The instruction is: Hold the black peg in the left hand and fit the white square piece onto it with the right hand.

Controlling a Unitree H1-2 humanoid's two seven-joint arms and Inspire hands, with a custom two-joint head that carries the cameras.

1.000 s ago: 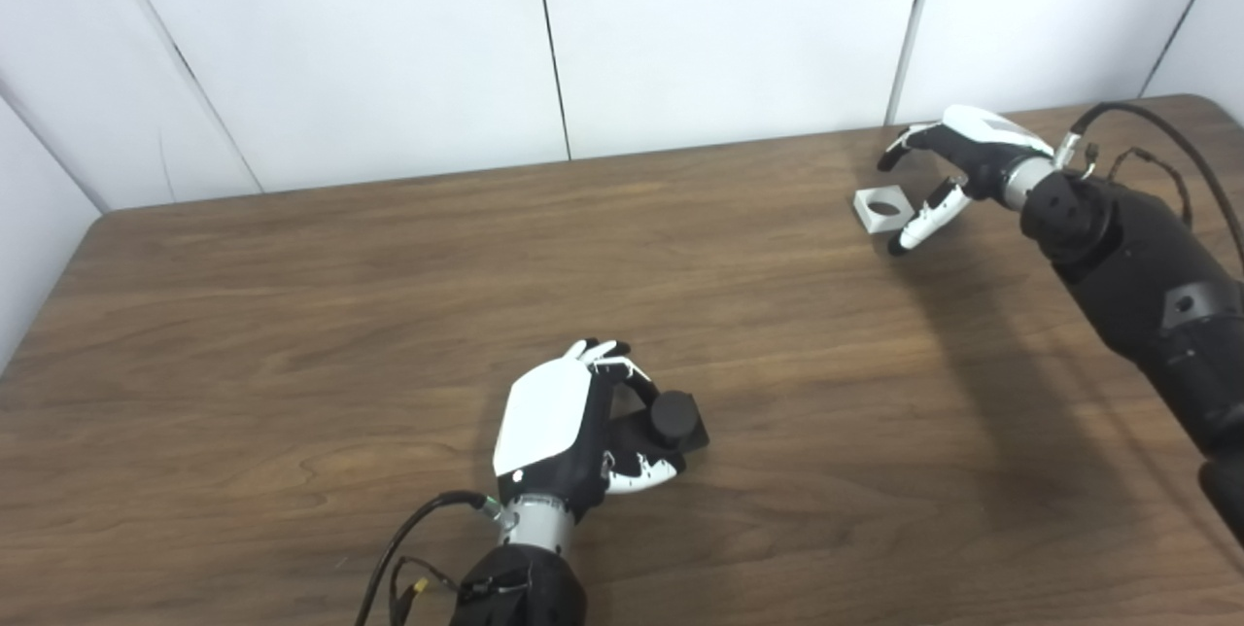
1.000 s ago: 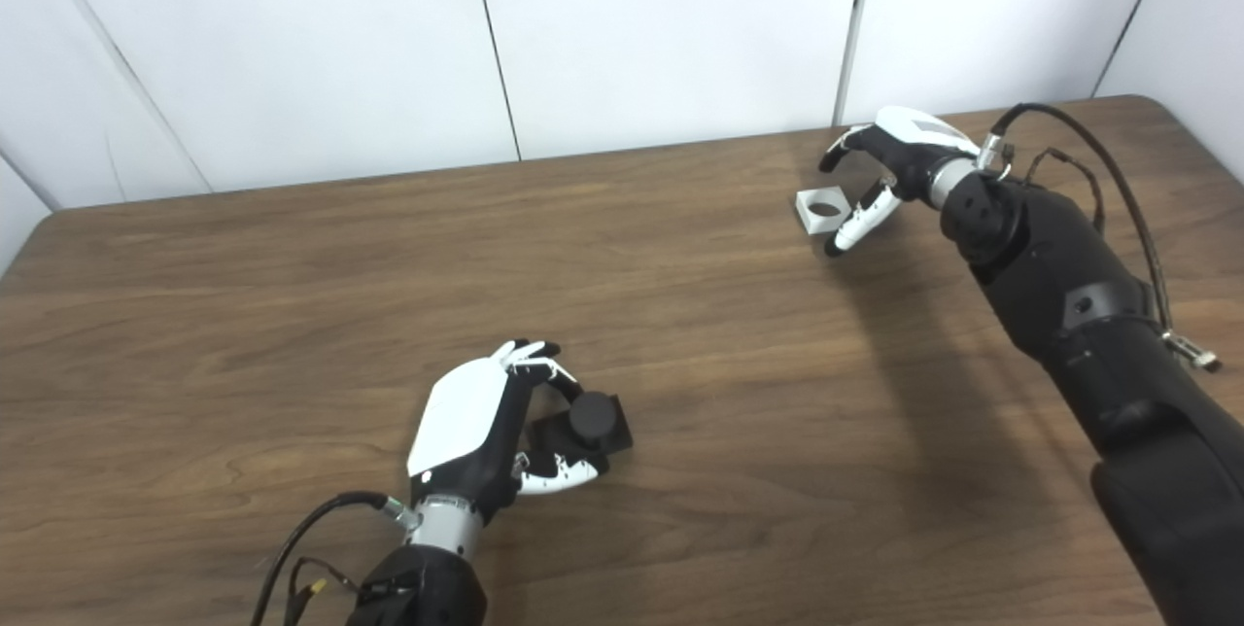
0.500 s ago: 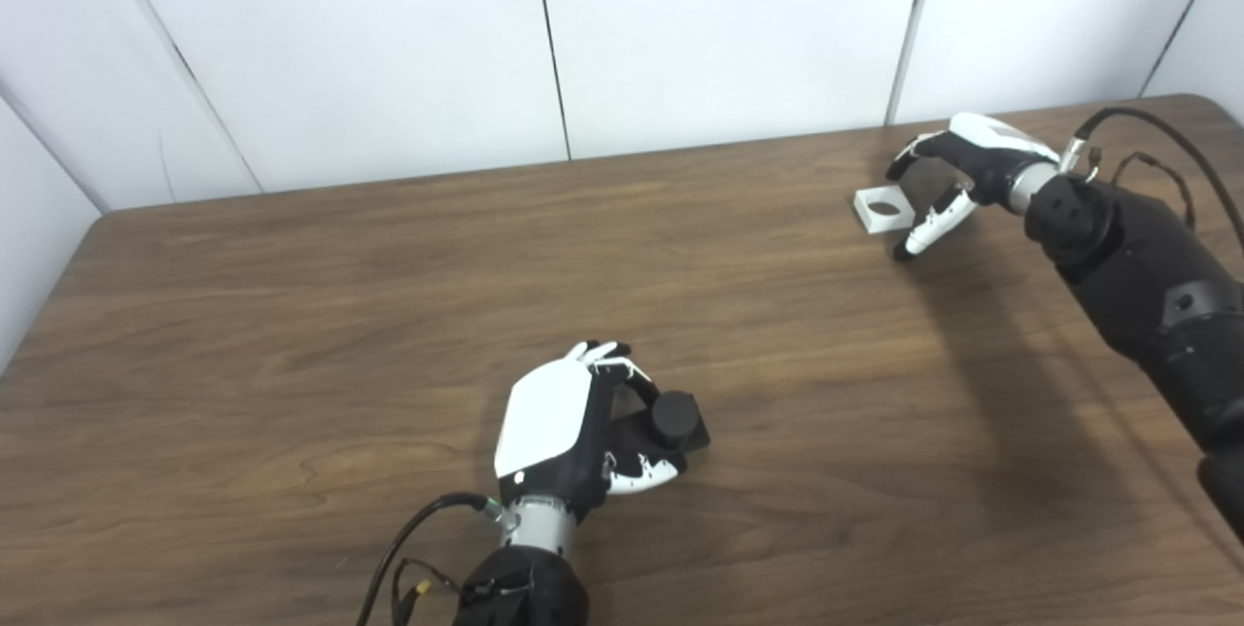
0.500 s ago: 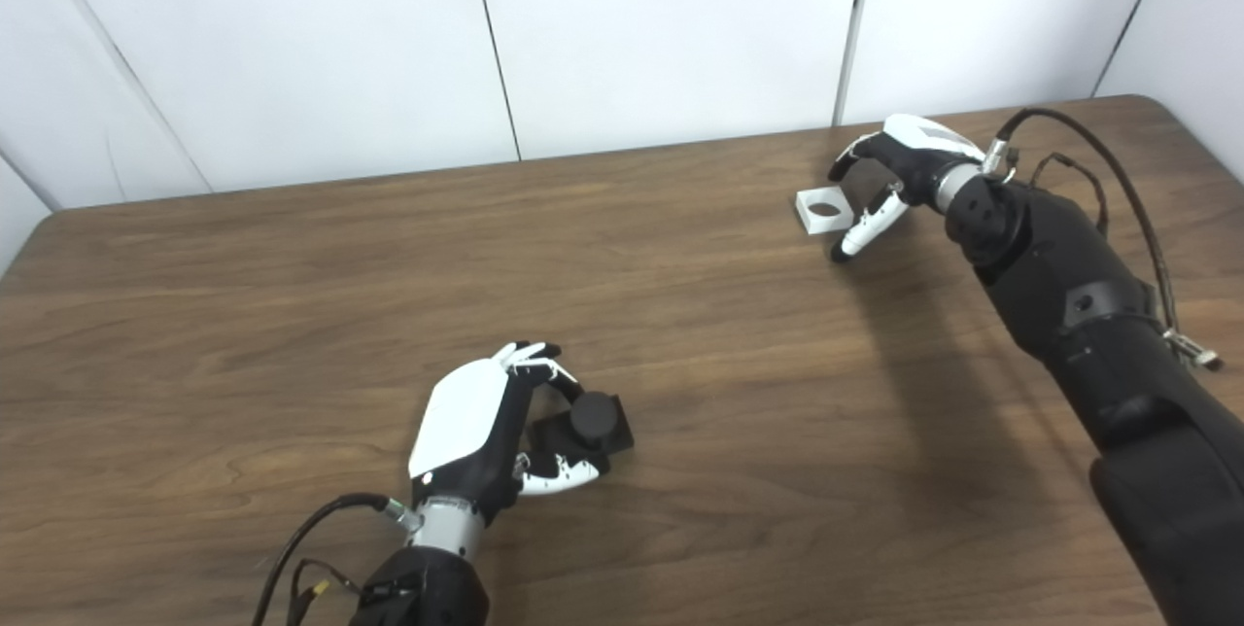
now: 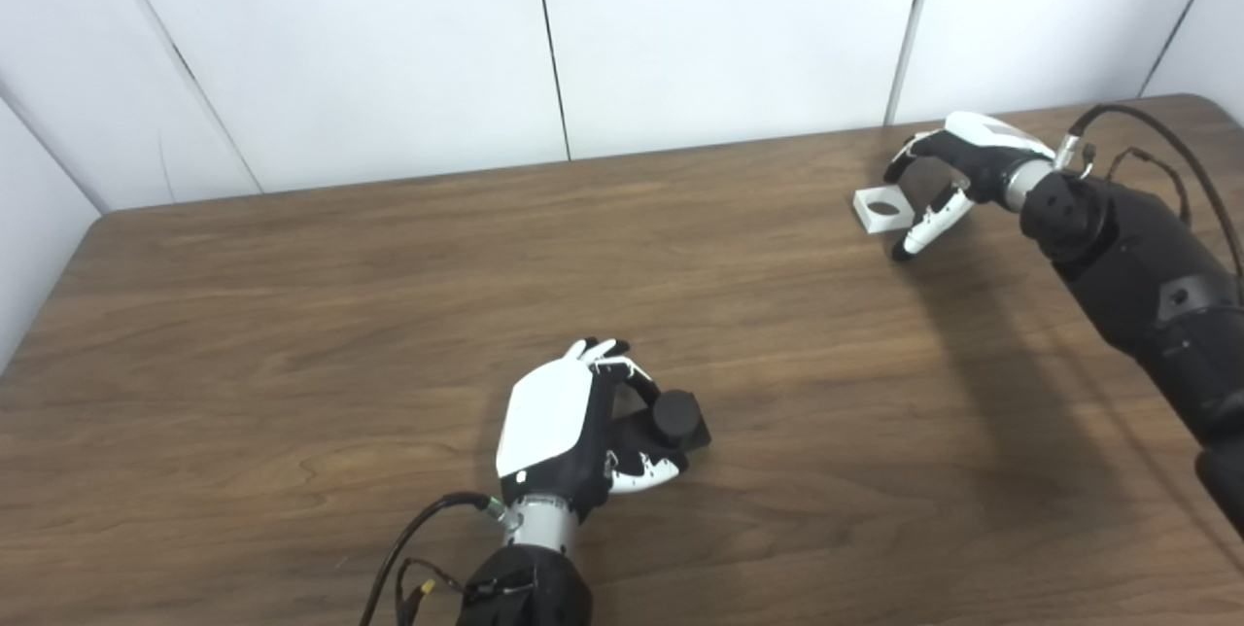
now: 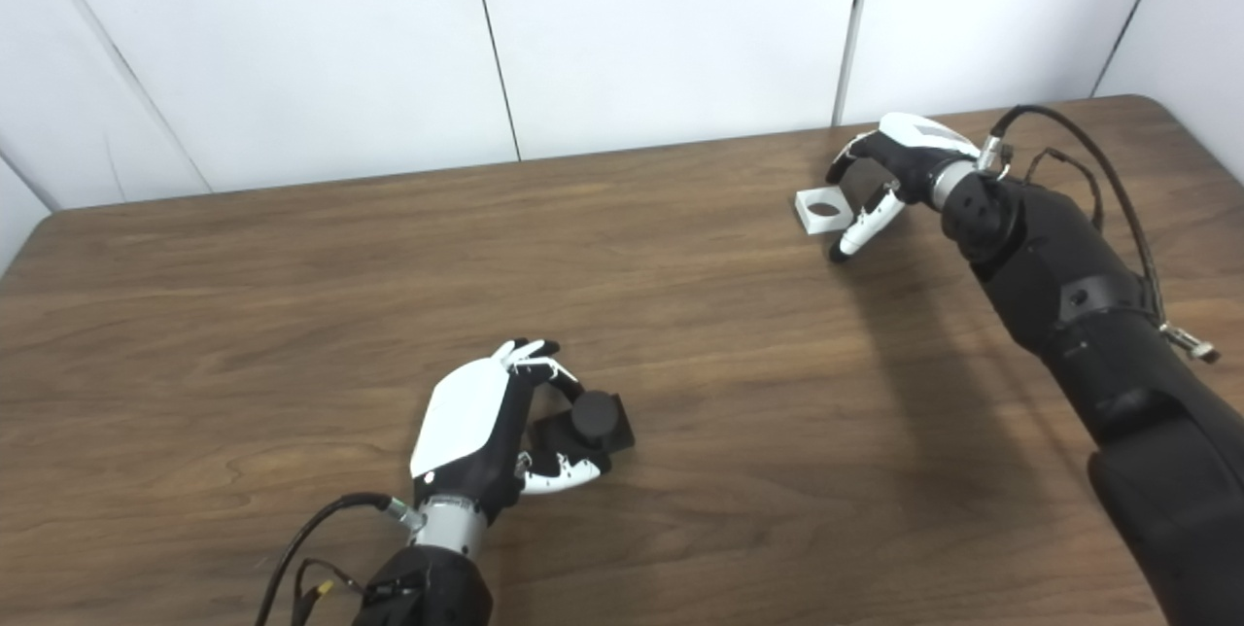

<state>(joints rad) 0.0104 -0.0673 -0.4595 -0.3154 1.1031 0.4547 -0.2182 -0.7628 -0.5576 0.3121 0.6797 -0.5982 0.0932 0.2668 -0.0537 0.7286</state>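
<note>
Both hands barely differ from a moment ago: the right hand hovers spread beside the white square piece. The left hand grips the black peg, upright on its base.

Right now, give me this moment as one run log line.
left robot hand: shut on black peg, resting on table | right robot hand: open beside white square piece | piece not yet grasped

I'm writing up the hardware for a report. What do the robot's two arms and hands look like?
Both match. The left hand and right hand each have a glossy white back shell, a black palm and white-and-black fingers. A silver metal wrist ring joins each to a bulky matte black forearm. Black cables loop out at both wrists; a small yellow connector shows near the left one.
</note>
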